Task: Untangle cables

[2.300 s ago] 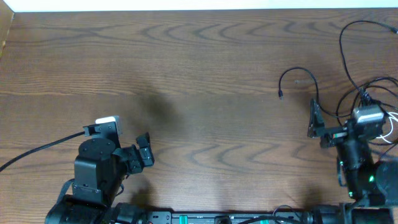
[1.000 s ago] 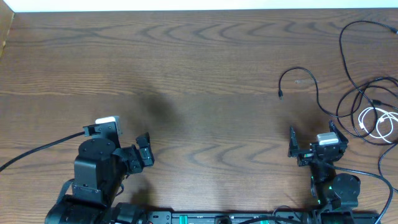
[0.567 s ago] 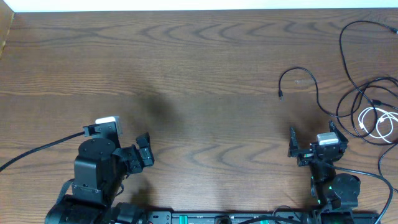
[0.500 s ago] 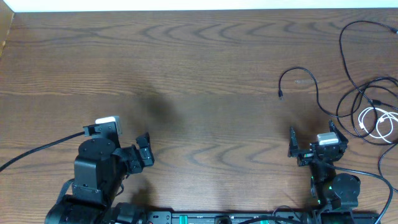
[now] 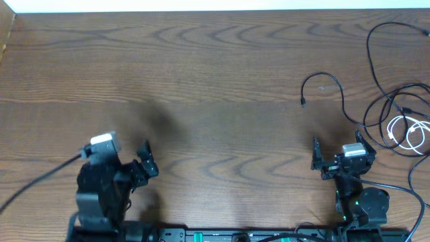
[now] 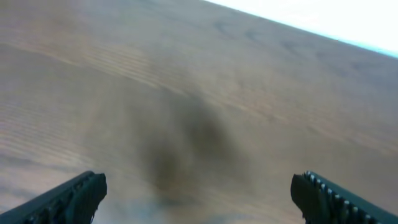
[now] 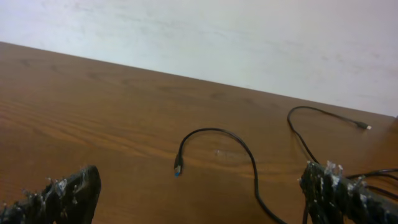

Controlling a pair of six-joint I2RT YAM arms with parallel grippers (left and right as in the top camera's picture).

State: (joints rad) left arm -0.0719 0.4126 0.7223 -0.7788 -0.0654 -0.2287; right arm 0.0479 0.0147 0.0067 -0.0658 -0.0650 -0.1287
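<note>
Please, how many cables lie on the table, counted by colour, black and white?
White cables: 1
Black cables: at least 2; the tangle at the right edge hides the exact number
Total: at least 3

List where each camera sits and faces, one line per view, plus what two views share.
Overhead: above the table, looking straight down; left gripper and right gripper at bottom, cables at right.
Left wrist: low behind the left gripper, facing across blurred bare table; open fingers in bottom corners.
Right wrist: low behind the right gripper, facing across the table to the wall; open fingers in bottom corners.
Shared: overhead and right wrist both show the hooked black cable.
</note>
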